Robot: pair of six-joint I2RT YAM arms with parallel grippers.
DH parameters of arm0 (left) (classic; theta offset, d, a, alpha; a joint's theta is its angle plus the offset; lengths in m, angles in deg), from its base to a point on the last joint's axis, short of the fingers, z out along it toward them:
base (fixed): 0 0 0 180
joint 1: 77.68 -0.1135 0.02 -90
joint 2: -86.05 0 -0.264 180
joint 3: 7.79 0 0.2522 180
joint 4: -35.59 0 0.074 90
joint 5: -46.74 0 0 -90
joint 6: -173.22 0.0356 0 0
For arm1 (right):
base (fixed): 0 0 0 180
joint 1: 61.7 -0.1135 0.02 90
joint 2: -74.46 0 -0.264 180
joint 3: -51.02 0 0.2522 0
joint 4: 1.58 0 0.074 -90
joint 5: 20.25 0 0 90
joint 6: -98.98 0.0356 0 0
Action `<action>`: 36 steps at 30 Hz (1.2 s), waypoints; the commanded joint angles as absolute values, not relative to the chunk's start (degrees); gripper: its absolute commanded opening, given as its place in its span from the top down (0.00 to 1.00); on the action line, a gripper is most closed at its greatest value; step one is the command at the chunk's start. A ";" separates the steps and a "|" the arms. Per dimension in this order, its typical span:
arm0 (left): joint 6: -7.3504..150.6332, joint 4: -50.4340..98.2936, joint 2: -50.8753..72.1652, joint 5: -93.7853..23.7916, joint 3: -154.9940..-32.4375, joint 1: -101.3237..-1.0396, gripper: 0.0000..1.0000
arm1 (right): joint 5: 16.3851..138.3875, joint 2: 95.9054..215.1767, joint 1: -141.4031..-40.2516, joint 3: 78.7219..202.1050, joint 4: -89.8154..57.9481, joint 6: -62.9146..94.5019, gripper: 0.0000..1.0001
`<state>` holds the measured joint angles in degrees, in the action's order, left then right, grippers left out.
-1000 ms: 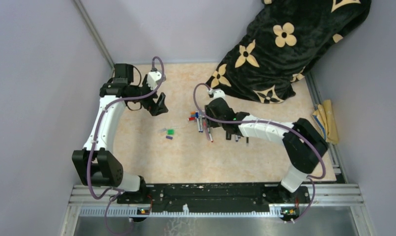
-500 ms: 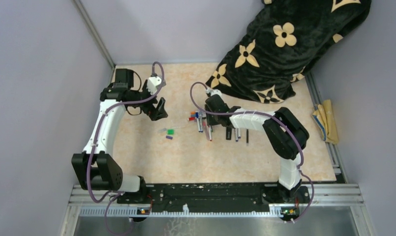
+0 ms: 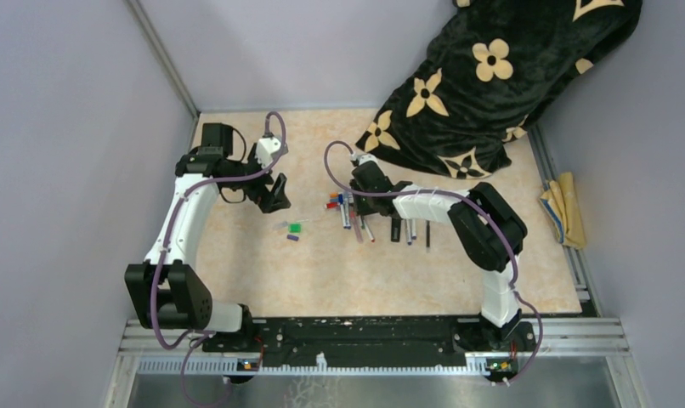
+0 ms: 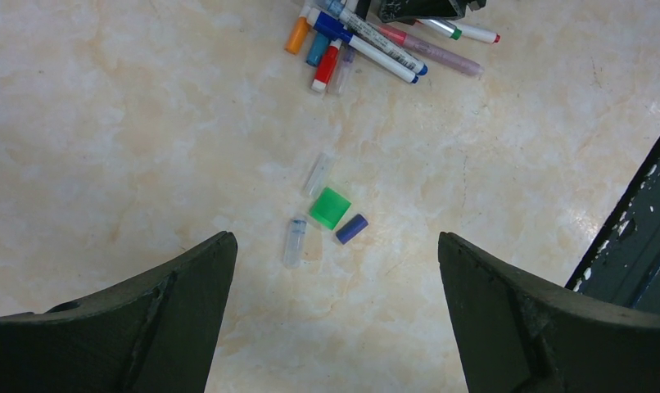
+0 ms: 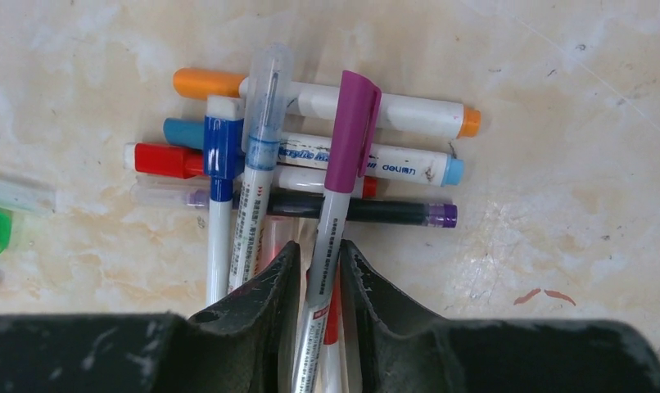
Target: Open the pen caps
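My right gripper (image 5: 319, 274) is closing on the purple pen (image 5: 336, 196) lying atop the other pens (image 5: 392, 110), with my left gripper (image 4: 333, 244) spread wide over loose caps (image 4: 330, 207) nearby, so I fear lifting may drag neighbours or let the barrel slip.

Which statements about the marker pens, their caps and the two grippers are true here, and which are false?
1. The right gripper is closing on the white pen with a purple plastic cap. True.
2. The left gripper holds the small square green cap. False: it is open and empty; the cap lies on the table.
3. The purple cap is off its pen. False: it sits on the pen.
4. The purple-capped pen lies over a white pen with orange ends. True.
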<state>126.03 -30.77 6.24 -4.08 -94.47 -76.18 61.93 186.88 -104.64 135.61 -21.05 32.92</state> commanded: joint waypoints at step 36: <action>152.67 -38.38 9.30 8.37 -91.77 -75.87 0.01 | 99.23 167.87 -102.27 136.76 -26.80 27.38 1.00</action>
